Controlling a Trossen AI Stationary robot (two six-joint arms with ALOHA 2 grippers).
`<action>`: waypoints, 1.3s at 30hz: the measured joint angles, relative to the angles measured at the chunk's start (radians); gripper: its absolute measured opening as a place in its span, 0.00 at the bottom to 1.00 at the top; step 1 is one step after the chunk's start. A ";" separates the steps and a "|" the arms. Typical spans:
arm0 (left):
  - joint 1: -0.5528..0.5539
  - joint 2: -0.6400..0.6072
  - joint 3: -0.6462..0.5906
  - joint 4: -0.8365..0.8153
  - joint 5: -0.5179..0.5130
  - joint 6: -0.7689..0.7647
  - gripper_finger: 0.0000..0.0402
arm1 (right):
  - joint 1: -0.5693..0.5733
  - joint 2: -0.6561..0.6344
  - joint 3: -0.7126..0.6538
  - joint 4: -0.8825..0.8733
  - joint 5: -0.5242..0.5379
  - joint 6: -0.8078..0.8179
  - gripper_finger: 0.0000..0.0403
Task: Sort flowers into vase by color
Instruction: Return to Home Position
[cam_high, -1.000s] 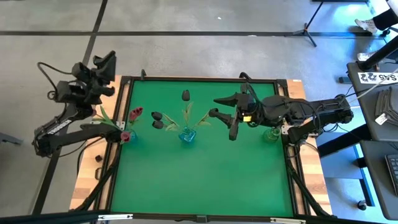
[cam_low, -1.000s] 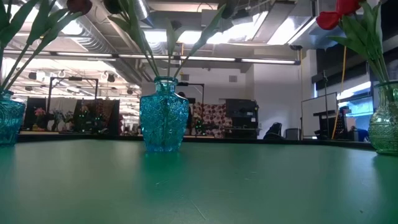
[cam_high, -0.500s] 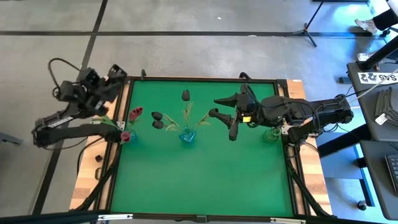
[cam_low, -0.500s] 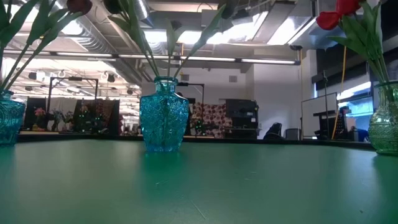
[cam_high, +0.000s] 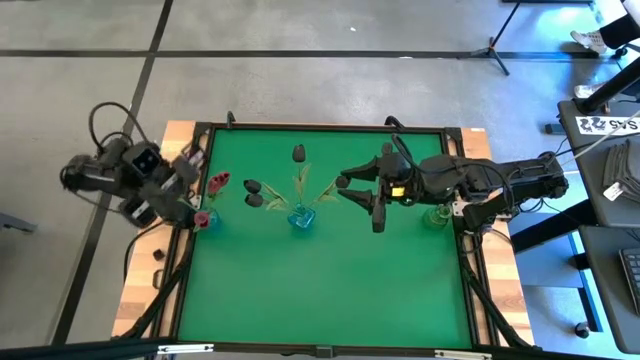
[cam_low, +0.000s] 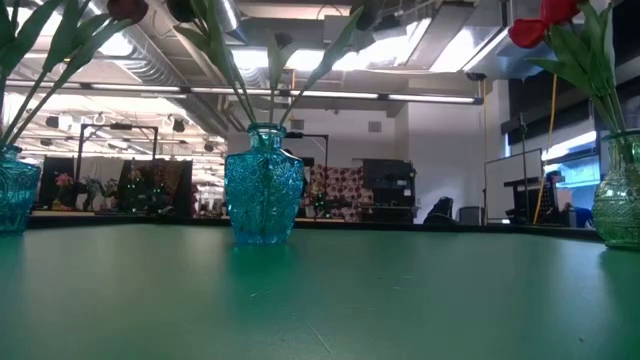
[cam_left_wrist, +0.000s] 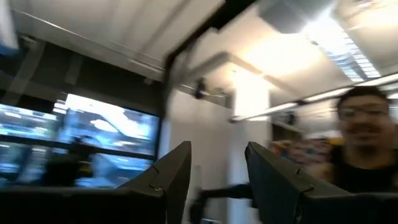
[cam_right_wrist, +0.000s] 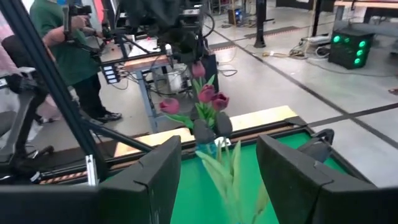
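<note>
Left gripper tucked farther back past left edge of table, fingers spread, holding nothing. Right gripper over middle-right, spread, turned a little. Pink flowers stay in left vase.

You have bright, even overhead light on the green table, but beyond the left gripper the ceiling lights glare and everything blurs.
</note>
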 joint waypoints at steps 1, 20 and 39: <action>-0.040 0.005 0.000 0.000 0.008 0.003 0.38 | 0.006 0.000 0.000 -0.003 0.001 0.001 0.52; -0.265 -0.258 -0.001 -0.356 -0.210 0.167 0.38 | 0.008 0.000 0.000 -0.025 0.056 -0.027 0.52; -0.265 -0.589 0.003 -0.797 -1.177 0.383 0.38 | 0.008 0.000 0.000 -0.027 0.088 0.001 0.52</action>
